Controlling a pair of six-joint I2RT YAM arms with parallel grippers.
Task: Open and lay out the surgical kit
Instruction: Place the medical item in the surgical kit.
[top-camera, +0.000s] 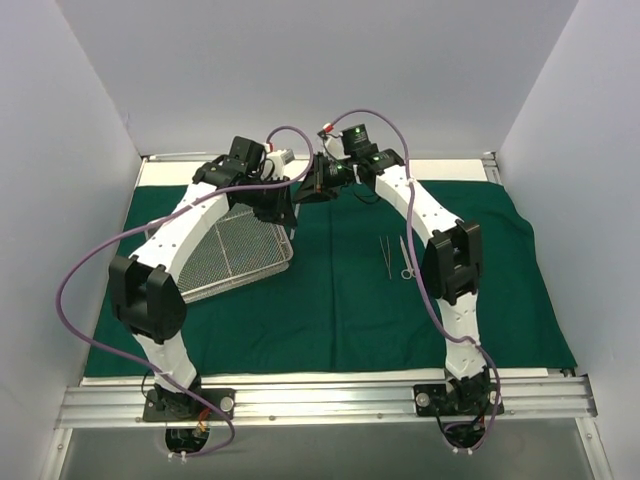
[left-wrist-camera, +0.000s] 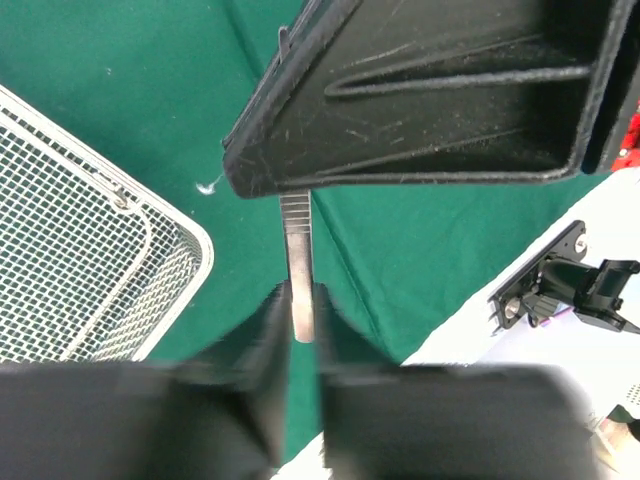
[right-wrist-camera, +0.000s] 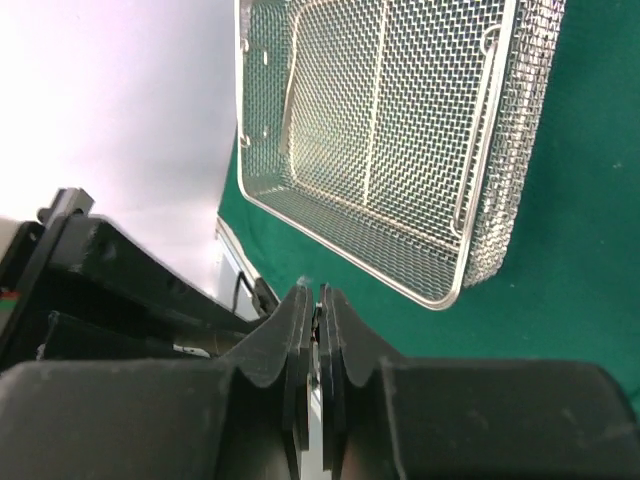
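We see a dark green cloth (top-camera: 330, 310) spread flat over most of the table, with a white strip of tabletop (top-camera: 440, 170) showing along its far edge.

On the left part of the cloth sits a rectangular silver wire-mesh tray (top-camera: 240, 262), turned at an angle to the table's edges. The left arm reaches across above it.

Just past the tray's far right corner, above the cloth, hangs the left gripper (left-wrist-camera: 300, 300). Its two dark fingers are clamped on the lower end of a slim steel instrument (left-wrist-camera: 297, 250) with a ribbed grip. In the left wrist view the instrument stands between the fingertips and runs straight up until it disappears behind the black body of the other arm's claw.

Immediately to the right, the right gripper (right-wrist-camera: 317, 300) meets the left one near the middle of the far side of the table. Its fingers are pressed together, with only a thin pale sliver of the same steel piece showing in the slit between them. So we read both claws as clamped on one instrument, held in the air between the two arms.

Further right, well apart from the tray, two more pieces lie side by side on the cloth. They are a pair of thin steel tweezers (top-camera: 385, 255) and what looks like a small ring-handled steel clamp (top-camera: 403, 258), roughly parallel, close beside the right arm's forearm.
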